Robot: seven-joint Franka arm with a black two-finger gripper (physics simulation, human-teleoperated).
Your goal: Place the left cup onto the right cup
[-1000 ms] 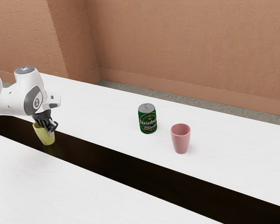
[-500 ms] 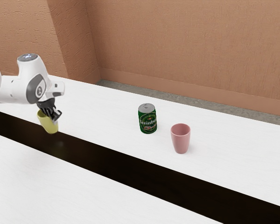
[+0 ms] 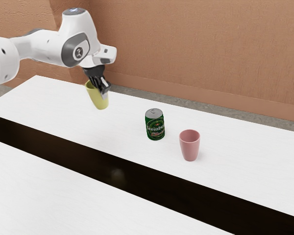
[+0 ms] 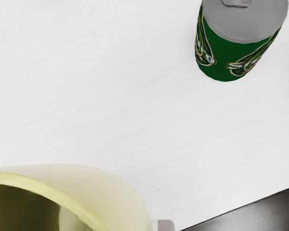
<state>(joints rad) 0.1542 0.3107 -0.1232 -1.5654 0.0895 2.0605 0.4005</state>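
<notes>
Currently holding yellow cup (image 3: 98, 99) aloft over table (image 3: 49, 103), gripper (image 3: 103, 88) clamped on its rim, likely high enough to clear can (image 3: 155, 124). Pink cup (image 3: 189, 145) well apart toward exterior view's right, upright, ready for stacking.

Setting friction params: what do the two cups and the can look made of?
The yellow cup: plastic or glazed ceramic, can't tell which; smooth, evenly coloured wall, thin rim.
The pink cup: looks like the same kind; plain, matte, no handle.
The can: likely aluminium; grey metallic top with a pull tab, glossy green printed wall.
</notes>
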